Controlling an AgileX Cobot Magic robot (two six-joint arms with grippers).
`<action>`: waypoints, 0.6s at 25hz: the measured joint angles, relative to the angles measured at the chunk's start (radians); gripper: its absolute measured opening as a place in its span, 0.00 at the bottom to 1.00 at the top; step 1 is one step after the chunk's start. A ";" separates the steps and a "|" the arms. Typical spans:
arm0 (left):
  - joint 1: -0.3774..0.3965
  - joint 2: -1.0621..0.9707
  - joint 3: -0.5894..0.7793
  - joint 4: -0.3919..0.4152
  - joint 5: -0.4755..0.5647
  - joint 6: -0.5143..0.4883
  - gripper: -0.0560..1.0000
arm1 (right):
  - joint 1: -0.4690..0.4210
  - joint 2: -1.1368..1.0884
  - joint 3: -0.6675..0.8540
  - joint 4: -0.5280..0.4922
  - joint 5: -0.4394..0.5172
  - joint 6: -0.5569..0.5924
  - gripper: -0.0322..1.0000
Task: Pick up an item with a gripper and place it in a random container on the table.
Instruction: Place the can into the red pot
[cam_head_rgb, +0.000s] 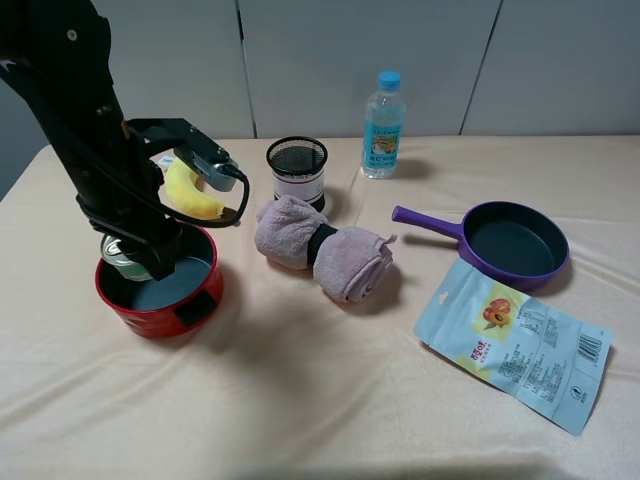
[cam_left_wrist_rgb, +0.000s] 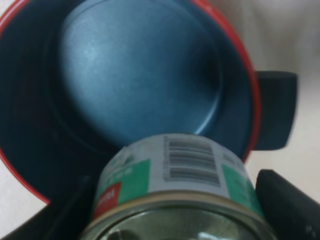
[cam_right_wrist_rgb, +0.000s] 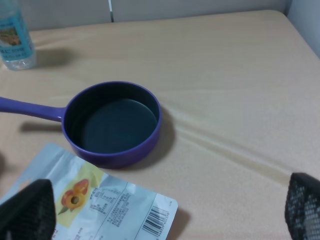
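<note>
1. L gripper (cam_head_rgb: 150, 262) clamped on green-label tin can (cam_left_wrist_rgb: 175, 195), held over red pot (cam_head_rgb: 150, 318), close to its rim.
2. R gripper (cam_right_wrist_rgb: 165, 207) idle w/ jaws wide apart, nr purple frying pan (cam_right_wrist_rgb: 112, 122).
3. Risk: released here, off-centre tin can could clip rim and tip out.

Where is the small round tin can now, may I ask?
In the high view, the small round tin can is at far left, held by the left claw over the left edge of the round red pot, near the yellow banana.
</note>
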 joint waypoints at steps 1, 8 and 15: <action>0.000 0.000 0.007 0.010 -0.014 -0.008 0.68 | 0.000 0.000 0.000 0.000 0.000 0.000 0.70; 0.000 0.000 0.046 0.077 -0.098 -0.087 0.68 | 0.000 0.000 0.000 0.000 0.000 0.000 0.70; 0.041 0.027 0.048 0.084 -0.155 -0.120 0.68 | 0.000 0.000 0.000 0.000 0.000 0.000 0.70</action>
